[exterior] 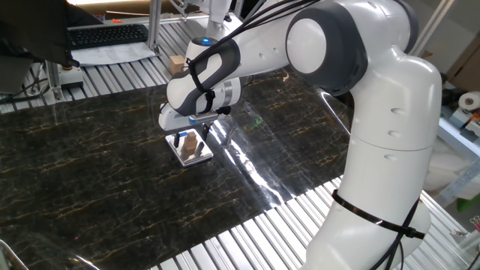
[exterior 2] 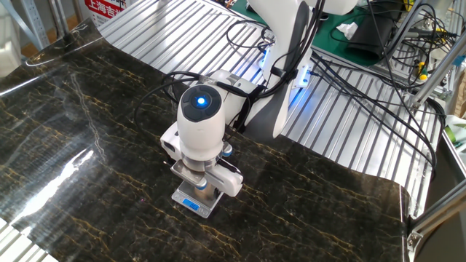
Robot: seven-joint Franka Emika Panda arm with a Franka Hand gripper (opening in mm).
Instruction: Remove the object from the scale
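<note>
The scale (exterior: 196,154) is a small silvery square lying flat on the dark marble mat. In the other fixed view (exterior 2: 195,202) its blue display strip faces the camera. The object (exterior: 193,141), a tiny tan-brown block, stands on the platform. My gripper (exterior: 190,138) is lowered straight over the scale, with its fingers on either side of the block. One dark finger (exterior: 178,139) shows left of the block with a small gap to it. The other finger is hidden behind the hand. In the other fixed view my gripper (exterior 2: 198,186) hides the block.
A larger light-tan cube (exterior: 176,64) sits on the ribbed metal table behind the mat. A keyboard (exterior: 105,34) lies at the back left. Cables (exterior 2: 349,87) trail over the ribbed surface by the robot base.
</note>
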